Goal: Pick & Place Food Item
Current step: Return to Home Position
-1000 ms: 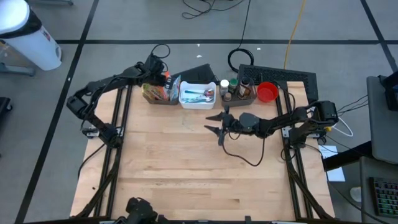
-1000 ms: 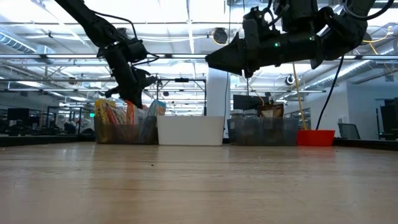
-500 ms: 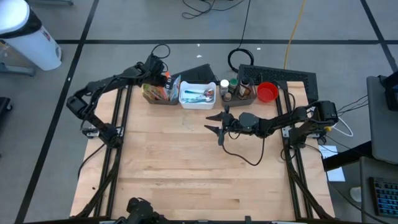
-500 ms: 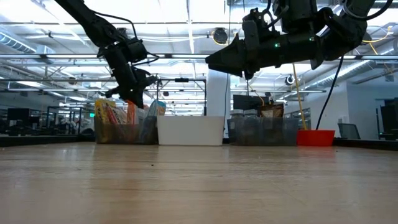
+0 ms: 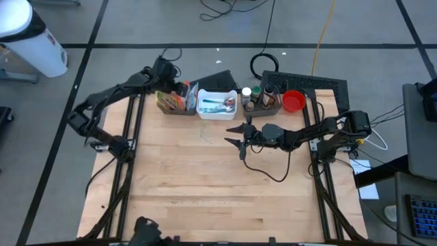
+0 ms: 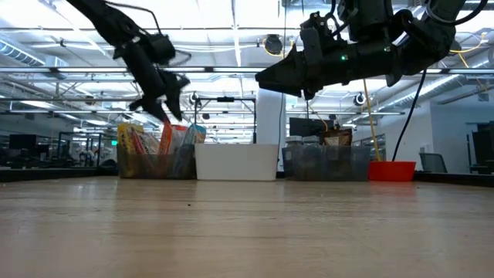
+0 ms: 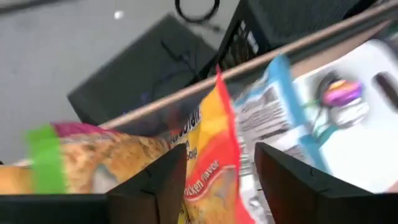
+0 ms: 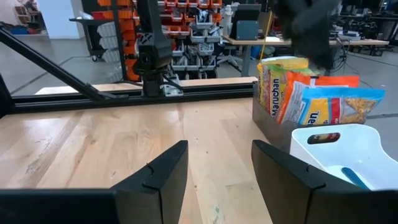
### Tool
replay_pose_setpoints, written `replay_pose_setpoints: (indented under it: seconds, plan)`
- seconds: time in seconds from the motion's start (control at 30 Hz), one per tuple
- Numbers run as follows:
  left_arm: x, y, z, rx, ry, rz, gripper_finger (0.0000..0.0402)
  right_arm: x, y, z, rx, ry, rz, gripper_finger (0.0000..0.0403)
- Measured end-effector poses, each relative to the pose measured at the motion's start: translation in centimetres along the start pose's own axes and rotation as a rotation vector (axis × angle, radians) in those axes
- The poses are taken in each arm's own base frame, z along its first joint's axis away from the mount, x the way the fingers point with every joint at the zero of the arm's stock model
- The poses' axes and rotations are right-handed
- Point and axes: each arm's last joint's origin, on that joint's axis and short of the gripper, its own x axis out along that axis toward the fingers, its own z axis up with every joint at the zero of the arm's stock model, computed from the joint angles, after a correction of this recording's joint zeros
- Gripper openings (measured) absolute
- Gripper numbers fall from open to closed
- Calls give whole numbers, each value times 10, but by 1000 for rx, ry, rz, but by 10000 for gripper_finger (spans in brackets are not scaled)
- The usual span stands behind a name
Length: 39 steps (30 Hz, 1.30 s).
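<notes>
1. The orange noodle pack stands upright in the black plastic left bin at the far edge of the wooden table. Placement is judged complete.
2. The left gripper hangs just above that bin, fingers spread, holding nothing.
3. The right gripper hovers over mid-table, spread and empty.
4. Outstanding: both arms to retract (neither looks stowed).

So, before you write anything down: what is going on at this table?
Two robot arms work at a table with bins along its far edge. The left gripper hangs open and empty just above the left bin, which holds upright noodle packs. The right gripper hovers open and empty over the table's middle.
</notes>
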Motion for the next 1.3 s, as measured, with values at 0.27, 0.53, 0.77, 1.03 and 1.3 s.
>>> replay_pose_setpoints:
  seconds: [0.27, 0.53, 0.77, 1.03, 1.3]
  plan:
    - [-77, -9, 6, 70, -208, -94, 196, 0, -4, -1, -2, 11, -15, 169]
    - [-140, -29, -33, 264, -234, -348, 171, 0, -8, -6, -37, 66, -98, 165]
    - [-148, -30, -100, 336, -365, -495, 143, 0, -9, -7, -39, 72, -127, 155]
    - [-121, -19, -169, 381, -614, -711, 133, 0, -9, -5, -30, 52, -127, 137]
    - [-108, -12, -197, 447, -776, -791, 136, -9, -7, 6, 0, -29, -113, 117]
